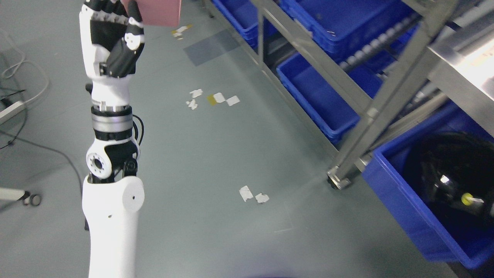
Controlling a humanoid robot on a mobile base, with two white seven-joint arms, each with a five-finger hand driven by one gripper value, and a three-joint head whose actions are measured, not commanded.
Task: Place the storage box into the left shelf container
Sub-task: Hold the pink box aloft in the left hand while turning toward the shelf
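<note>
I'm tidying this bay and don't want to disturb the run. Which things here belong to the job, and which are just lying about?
Part of the job:
- left robot hand, raised and gripping
- flat pink storage box, cut off by the picture's top edge
- blue plastic shelf containers on the grey metal rack

Just lying about:
- white paper scraps on the floor
- cables at far left

My left hand (pixel 112 38) is white and black, gripping a pink storage box (pixel 158 11). The floor (pixel 216 162) is grey-green with white tape scraps (pixel 252 194); the shelf bins (pixel 320 96) are blue.
</note>
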